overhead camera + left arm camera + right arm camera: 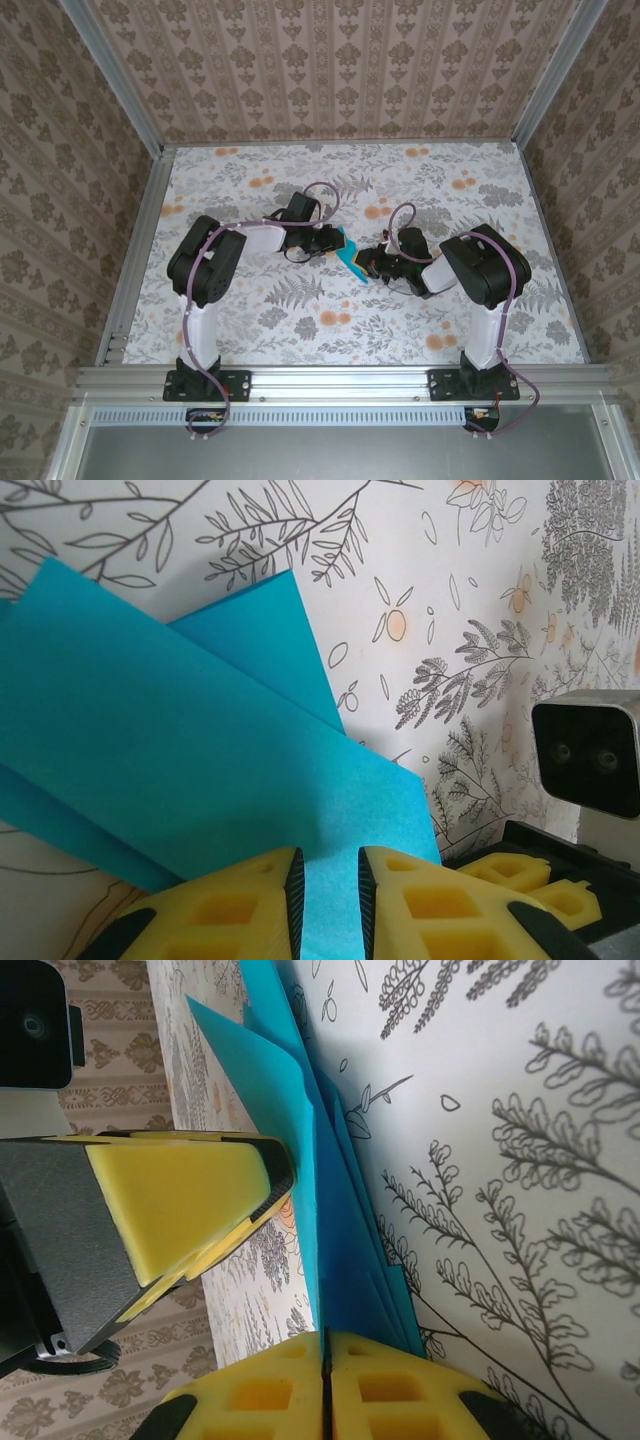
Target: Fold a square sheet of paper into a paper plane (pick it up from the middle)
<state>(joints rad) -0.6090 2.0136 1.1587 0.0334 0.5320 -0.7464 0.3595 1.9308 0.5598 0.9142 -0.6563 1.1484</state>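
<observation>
- right gripper [325, 1345], a yellow two-finger claw at the bottom of the right wrist view: jaws together, pinched on the near edge of the thin turquoise-blue sheet of paper [320, 1230], whose layers run into the seam between them.
- left gripper [328, 870], a yellow two-finger claw at the bottom of the left wrist view: jaws a narrow slit apart with blue showing through the slit. it grips nothing that i can see. in the right wrist view one of its fingers [190, 1190] touches the paper's face at centre left.
- step in hand, as i judge it: pressing a fold flat. to do it well, hold the right pinch firm as an anchor and run the left tips along the crease, not across it. press lightly, so the thin layers neither slip nor tear.
- paper and claws, left wrist view: the paper fans in overlapping layers from the left claw up to the upper left. the right claw sits at lower right, just beside the paper's corner.
- top view: the paper lies between the two claws at centre frame, on the white floral-patterned tabletop [300, 320].
</observation>
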